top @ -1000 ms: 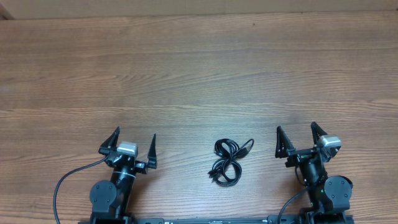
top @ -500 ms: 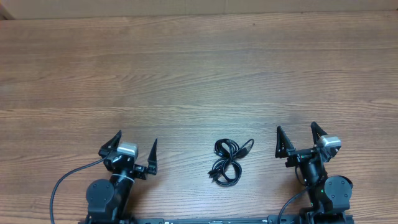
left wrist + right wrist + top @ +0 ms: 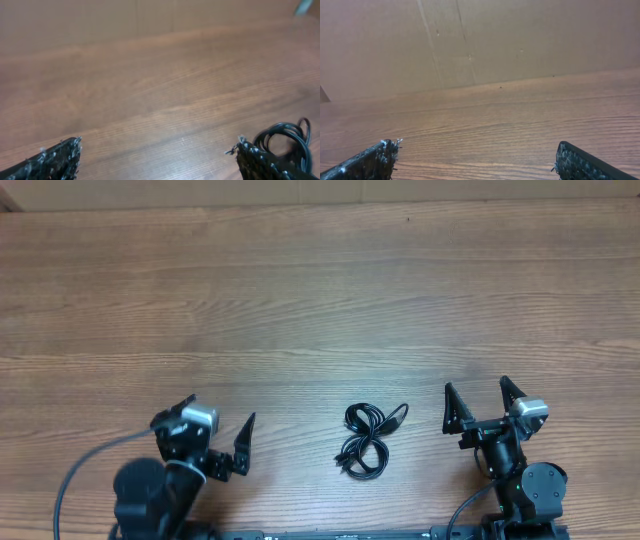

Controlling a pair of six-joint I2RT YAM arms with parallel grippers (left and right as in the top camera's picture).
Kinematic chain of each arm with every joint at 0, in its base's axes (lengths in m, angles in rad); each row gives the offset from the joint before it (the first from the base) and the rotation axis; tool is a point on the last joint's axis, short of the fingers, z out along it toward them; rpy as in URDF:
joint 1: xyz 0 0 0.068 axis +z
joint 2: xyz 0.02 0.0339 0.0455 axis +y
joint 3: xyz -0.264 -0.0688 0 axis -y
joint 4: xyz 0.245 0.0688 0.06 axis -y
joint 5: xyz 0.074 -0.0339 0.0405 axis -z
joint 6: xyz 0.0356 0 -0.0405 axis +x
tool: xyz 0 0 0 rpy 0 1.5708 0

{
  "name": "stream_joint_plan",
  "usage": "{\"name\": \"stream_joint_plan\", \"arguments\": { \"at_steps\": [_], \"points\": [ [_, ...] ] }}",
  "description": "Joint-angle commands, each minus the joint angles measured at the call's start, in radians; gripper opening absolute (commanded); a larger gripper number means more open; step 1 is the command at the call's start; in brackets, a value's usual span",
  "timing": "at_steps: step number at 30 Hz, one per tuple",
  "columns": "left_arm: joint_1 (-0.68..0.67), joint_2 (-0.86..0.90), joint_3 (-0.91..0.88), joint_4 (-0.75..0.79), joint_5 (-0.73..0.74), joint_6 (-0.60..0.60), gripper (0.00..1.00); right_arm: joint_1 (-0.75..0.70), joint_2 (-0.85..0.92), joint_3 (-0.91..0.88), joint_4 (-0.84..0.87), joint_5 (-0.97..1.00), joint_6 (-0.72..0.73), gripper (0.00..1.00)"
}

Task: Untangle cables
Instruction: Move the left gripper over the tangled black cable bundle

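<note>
- In the lower left of the overhead view, the left gripper (image 3: 220,408) stands over the wooden table (image 3: 320,290). Its two black fingers are spread wide with nothing between them, and the whole head leans toward the right of the frame.
- A thick black arm wire (image 3: 72,480) curves from that arm down to the bottom edge.
- In the left wrist view, the gripper's fingertips (image 3: 60,156) sit in the two bottom corners with bare wood grain between them. The cables (image 3: 286,136) show at the lower right, partly behind the right-hand finger. This view is blurred, so contact cannot be judged from it alone.
- In the lower centre of the overhead view, the cables (image 3: 368,438) lie flat on the table in one small tangle of black loops, roughly a figure of eight. One end pokes out toward the upper right. They lie between the two grippers and touch neither. The number of cords cannot be made out.
- In the lower right of the overhead view, the right gripper (image 3: 476,383) points toward the top of the frame. Its fingers are wide apart and hold nothing. It stands near the tangle, to its right.
- In the right wrist view, its fingertips (image 3: 375,159) fill the bottom corners with only wood between them. A plain tan board (image 3: 520,40) rises behind the table's far edge.
</note>
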Motion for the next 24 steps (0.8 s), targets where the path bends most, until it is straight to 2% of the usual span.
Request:
{"name": "stream_joint_plan", "arguments": {
  "at_steps": [1,5,10,14,20,24],
  "points": [
    [0.006,0.18,0.138,-0.037,0.061,0.015,1.0,-0.004,-0.006,-0.01,0.004,0.009,0.003,1.0],
    [0.003,0.37,0.271,-0.117,0.094,0.052,1.0,-0.004,-0.006,-0.01,0.004,0.009,0.003,1.0],
    [0.003,0.639,0.442,-0.214,0.21,0.105,1.0,-0.004,-0.006,-0.01,0.004,0.009,0.003,1.0],
    [-0.026,0.816,0.52,-0.271,0.246,0.141,1.0,-0.004,-0.006,-0.01,0.004,0.009,0.003,1.0],
    [-0.197,1.01,0.546,-0.296,0.245,0.21,1.0,-0.004,-0.006,-0.01,0.004,0.009,0.003,1.0],
    [-0.33,1.13,0.546,-0.259,0.219,0.216,0.99,-0.004,-0.006,-0.01,0.003,0.009,0.003,1.0]
  ]
}}
